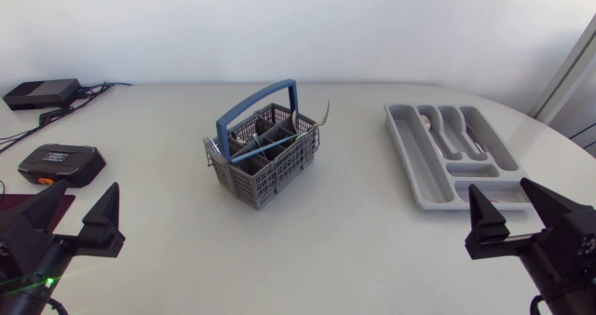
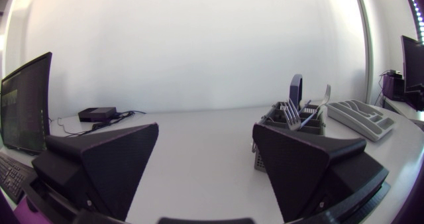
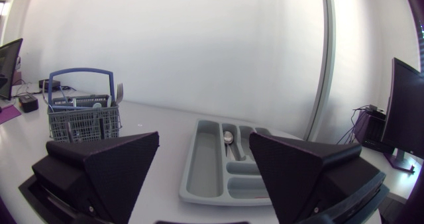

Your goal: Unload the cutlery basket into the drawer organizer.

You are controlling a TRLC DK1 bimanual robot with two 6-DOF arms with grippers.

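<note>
Now | grey lattice basket, blue hoop handle | moulded grey organizer | left hand apart | right hand apart

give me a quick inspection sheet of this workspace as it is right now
surface: white table, bare between the arms
job's things: grey basket with blue handle, mid table, forks standing in it; grey organizer at the right, a spoon lying in one slot
clutter: black case and black box at the left
grippers: left gripper open, empty; right gripper open, empty; both apart from the job's things
cables: cables run from the black box along the left edge
surroundings: monitors on both sides, a keyboard at the left
</note>
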